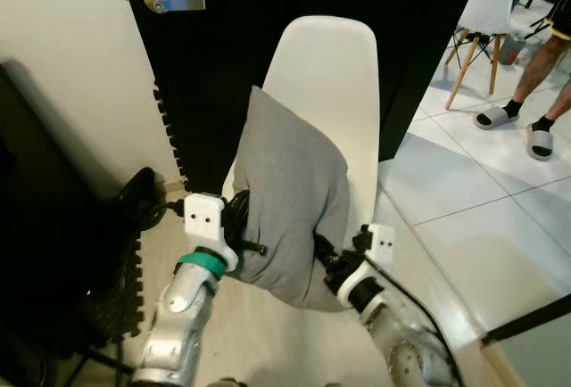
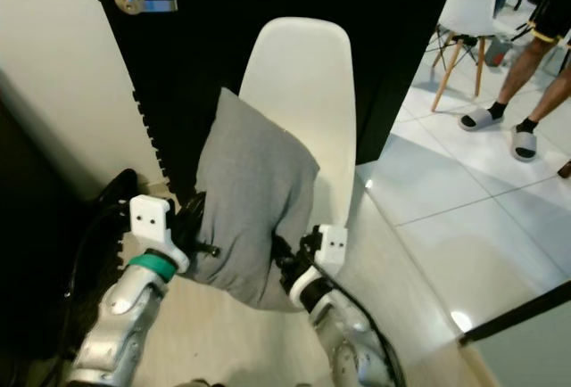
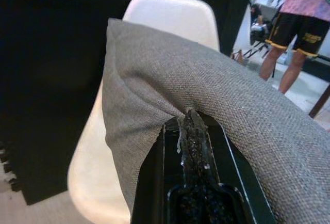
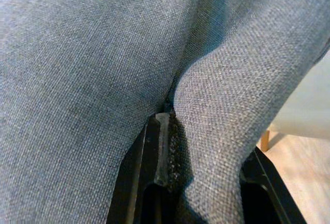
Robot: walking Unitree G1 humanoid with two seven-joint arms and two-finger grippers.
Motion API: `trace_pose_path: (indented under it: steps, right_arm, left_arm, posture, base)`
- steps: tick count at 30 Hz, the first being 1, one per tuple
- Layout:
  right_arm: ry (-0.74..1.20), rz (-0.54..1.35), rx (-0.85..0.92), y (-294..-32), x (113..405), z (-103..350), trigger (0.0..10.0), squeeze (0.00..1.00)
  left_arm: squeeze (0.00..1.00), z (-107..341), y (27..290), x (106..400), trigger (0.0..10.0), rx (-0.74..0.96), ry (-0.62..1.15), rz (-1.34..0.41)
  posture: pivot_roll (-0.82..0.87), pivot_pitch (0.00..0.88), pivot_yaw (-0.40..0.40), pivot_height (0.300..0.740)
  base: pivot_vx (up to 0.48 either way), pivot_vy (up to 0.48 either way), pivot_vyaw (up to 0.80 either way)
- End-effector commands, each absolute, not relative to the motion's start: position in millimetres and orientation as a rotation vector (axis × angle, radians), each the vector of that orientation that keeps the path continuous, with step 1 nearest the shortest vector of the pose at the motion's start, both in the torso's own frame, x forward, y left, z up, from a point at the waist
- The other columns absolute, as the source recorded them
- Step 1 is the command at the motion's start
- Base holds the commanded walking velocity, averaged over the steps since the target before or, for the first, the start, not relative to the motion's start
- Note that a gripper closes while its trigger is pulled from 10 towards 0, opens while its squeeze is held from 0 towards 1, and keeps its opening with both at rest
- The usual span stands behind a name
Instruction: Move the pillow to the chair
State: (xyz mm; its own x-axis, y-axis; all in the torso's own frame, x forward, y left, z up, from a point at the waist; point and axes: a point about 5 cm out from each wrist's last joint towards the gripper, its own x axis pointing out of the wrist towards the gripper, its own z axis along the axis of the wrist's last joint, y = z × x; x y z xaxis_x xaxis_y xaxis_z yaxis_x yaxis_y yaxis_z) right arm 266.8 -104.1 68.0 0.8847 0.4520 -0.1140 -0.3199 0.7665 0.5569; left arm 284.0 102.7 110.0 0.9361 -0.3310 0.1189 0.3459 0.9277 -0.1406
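No legible text, labels, brands or numbers are observed. A faint yellow mark is noted on the person's black shorts (image 3: pixel 301 28); it cannot be read.

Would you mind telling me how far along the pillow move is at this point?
Done: the grey pillow is picked up and brought to the white chair. In hand: the left end effector and right end effector pinch its lower corners, holding it upright in front of the backrest. Left: whether it rests on the seat is hidden; lower it if needed, release, withdraw.
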Motion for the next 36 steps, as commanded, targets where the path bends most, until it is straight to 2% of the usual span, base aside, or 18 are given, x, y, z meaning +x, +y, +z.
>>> trace_pose_path:
  steps: [1, 14, 21, 32, 36]
  right_arm:
    - [0.194, 0.547, 0.593, -74.8, 269.0, 83.8, 10.0, 0.0]
    - [0.194, 0.548, 0.591, -74.8, 269.0, 83.4, 10.0, 0.0]
    - [0.195, 0.548, 0.588, -74.9, 269.2, 83.3, 10.0, 0.0]
    - [0.198, 0.542, 0.588, -74.9, 270.1, 82.7, 10.0, 0.0]
    - [0.199, 0.541, 0.587, -75.1, 270.7, 82.8, 10.0, 0.0]
  left_arm:
    - [0.0, 108.4, 82.6, 279.2, 10.0, -0.172, -0.083, -0.453]
    - [0.0, 108.3, 81.9, 279.6, 10.0, -0.173, -0.082, -0.459]
    - [0.0, 108.6, 81.5, 280.3, 10.0, -0.171, -0.081, -0.46]
    - [0.0, 108.9, 82.4, 280.8, 10.0, -0.175, -0.083, -0.451]
    - [0.0, 107.8, 82.6, 280.9, 10.0, -0.164, -0.078, -0.446]
  posture:
    - [-0.01, 0.021, 0.075, 0.74]
    - [-0.02, 0.018, 0.077, 0.74]
    - [-0.02, 0.021, 0.078, 0.74]
    - [-0.01, 0.027, 0.076, 0.74]
    - [-0.01, 0.029, 0.075, 0.74]
  base:
    - [0.349, 0.0, 0.0]
    - [0.347, 0.0, 0.0]
    - [0.347, 0.0, -0.8]
    - [0.329, 0.0, 0.0]
    - [0.0, 0.0, 0.0]
